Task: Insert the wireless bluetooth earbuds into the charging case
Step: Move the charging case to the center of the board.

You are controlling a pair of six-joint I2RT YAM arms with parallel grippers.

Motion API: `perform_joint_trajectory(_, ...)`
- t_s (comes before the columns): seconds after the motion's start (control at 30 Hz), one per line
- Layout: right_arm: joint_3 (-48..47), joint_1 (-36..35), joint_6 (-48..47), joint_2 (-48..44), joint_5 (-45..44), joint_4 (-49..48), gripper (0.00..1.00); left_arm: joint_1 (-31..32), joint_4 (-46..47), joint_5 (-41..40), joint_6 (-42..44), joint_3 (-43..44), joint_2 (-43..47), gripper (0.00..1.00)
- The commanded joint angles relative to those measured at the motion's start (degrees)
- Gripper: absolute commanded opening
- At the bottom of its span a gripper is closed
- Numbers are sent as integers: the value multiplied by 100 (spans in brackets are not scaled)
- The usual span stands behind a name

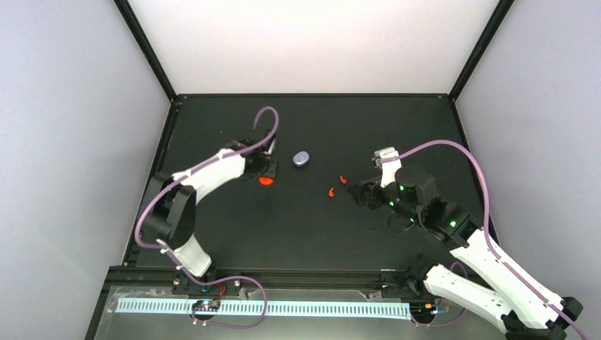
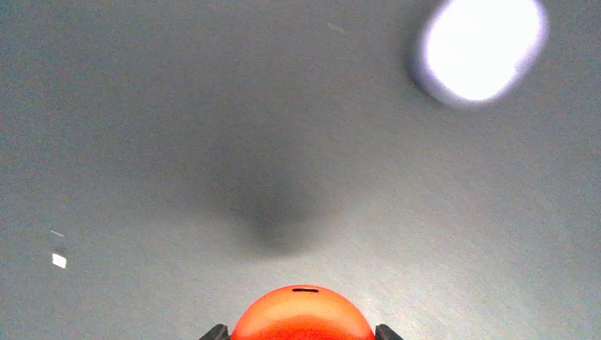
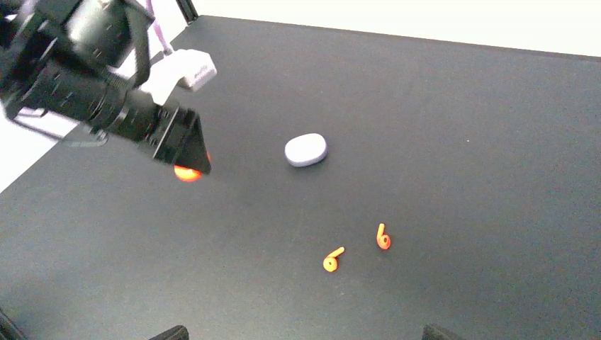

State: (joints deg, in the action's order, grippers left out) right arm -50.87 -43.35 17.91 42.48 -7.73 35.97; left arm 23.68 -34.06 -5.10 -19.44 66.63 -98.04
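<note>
Clamping the red-orange case [image 2: 303, 317] looks to be the step in hand: the left gripper [image 2: 301, 336] has a fingertip [image 2: 215, 332] tight against each side of it, and the case appears closed. The right gripper [image 3: 305, 334] hangs with its jaws wide apart and nothing between them. Just ahead of it on the table [image 3: 496, 142] lie the nearer earbud [image 3: 332, 261] and the farther earbud [image 3: 383, 237], close together but not touching, with the purple case [image 3: 306, 149] beyond them. No purple earbuds show. Next, the held case probably needs opening, and then the right gripper faces a precise pinch on a tiny hooked earbud.
</note>
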Motion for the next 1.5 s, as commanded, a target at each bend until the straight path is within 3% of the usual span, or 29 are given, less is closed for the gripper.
perform_joint_trajectory(0.0,63,16,-13,-65,-58,-114,85,969,150,-100,-446,-616,763,36)
perform_joint_trajectory(0.23,251,19,199,-110,-104,-57,86,2703,162,-622,-1219,-933,1098,36)
perform_joint_trajectory(0.37,567,17,591,-246,22,-121,85,3219,276,-837,-1376,-933,904,37)
perform_joint_trajectory(0.8,1400,20,1630,-1023,-65,-103,85,3559,747,-794,-1335,-1023,254,44)
perform_joint_trajectory(1.1,1462,12,1723,-911,-96,-27,84,3611,832,-581,-1240,-988,-157,42)
perform_joint_trajectory(1.2,1420,20,1654,-855,-106,-33,84,3641,805,-562,-1219,-958,-178,51)
perform_joint_trajectory(1.27,1391,20,1610,-815,-114,-33,84,3645,719,-616,-1191,-924,-123,66)
perform_joint_trajectory(1.33,1358,15,1585,-771,-108,-27,84,3641,571,-773,-1136,-833,53,72)
perform_joint_trajectory(1.47,1334,21,1534,-705,-43,-108,84,3577,238,-1158,-1182,-800,707,96)
